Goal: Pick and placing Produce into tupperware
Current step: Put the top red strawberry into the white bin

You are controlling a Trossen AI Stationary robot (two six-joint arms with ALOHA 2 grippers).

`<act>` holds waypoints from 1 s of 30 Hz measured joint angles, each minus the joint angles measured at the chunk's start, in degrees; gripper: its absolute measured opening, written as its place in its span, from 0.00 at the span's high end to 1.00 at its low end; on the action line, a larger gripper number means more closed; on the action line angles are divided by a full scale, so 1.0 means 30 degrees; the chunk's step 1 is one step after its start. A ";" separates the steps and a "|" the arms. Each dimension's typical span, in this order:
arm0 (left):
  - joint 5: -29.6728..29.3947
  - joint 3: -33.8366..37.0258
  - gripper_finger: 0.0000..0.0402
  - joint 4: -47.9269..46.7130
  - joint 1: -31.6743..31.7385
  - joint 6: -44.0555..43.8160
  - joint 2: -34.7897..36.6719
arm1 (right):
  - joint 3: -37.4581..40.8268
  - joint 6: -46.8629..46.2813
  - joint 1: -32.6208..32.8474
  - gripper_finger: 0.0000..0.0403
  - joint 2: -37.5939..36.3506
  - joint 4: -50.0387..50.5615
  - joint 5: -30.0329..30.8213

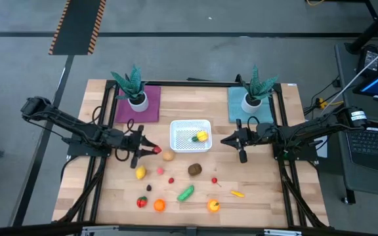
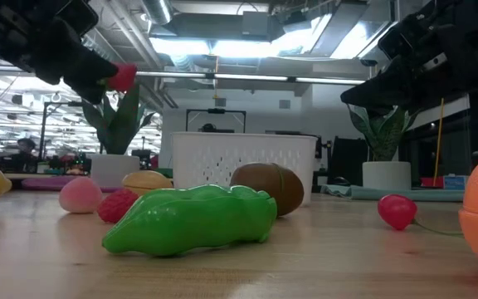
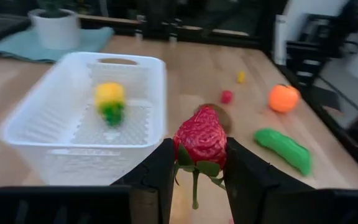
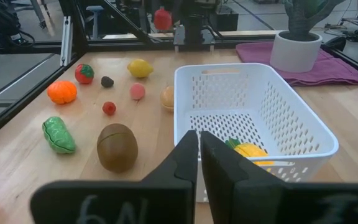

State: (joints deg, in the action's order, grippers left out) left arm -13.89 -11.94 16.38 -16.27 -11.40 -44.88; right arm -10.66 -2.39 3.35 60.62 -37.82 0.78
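Surface: wooden table (image 1: 254, 190) in an open workshop, two potted plants (image 1: 131, 85) at its far edge.
Tupperware: white basket (image 1: 179, 141) at table centre, one yellow-green piece (image 1: 202, 136) inside.
Left gripper: (image 3: 197, 165) clamped on a red strawberry (image 3: 201, 140), raised just left of the basket.
Right gripper: (image 4: 199, 155) fingers together, empty, waiting right of the basket.
Remaining produce: green piece (image 1: 186, 193), brown kiwi (image 1: 195, 170) and others loose on the near table.
Risk: the strawberry appears pinched near its leafy end, so it may slip; releasing short of the rim would drop it outside.
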 joint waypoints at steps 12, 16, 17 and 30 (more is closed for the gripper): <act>-0.5443 0.0000 0.74 -0.0015 0.0007 -0.0087 -0.0015 | 0.0000 -0.0029 0.0003 0.94 0.0000 -0.0332 0.0000; -0.7028 0.0000 0.74 -0.0085 0.0011 -0.0502 -0.0022 | 0.0000 -0.0024 -0.0005 0.94 0.0000 -0.0481 0.0000; -0.7027 0.0000 0.74 -0.0112 0.0007 -0.0509 -0.0047 | 0.0000 -0.0044 -0.0004 0.94 0.0000 -0.0481 0.0000; -0.4635 0.0000 0.74 0.2137 0.2293 0.0062 -0.1344 | 0.0000 0.0023 0.0003 0.94 0.0000 -0.0766 0.0006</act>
State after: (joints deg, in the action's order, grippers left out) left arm -27.80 -11.94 22.79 -9.39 -11.21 -48.91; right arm -10.66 -2.33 3.36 60.62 -40.12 0.80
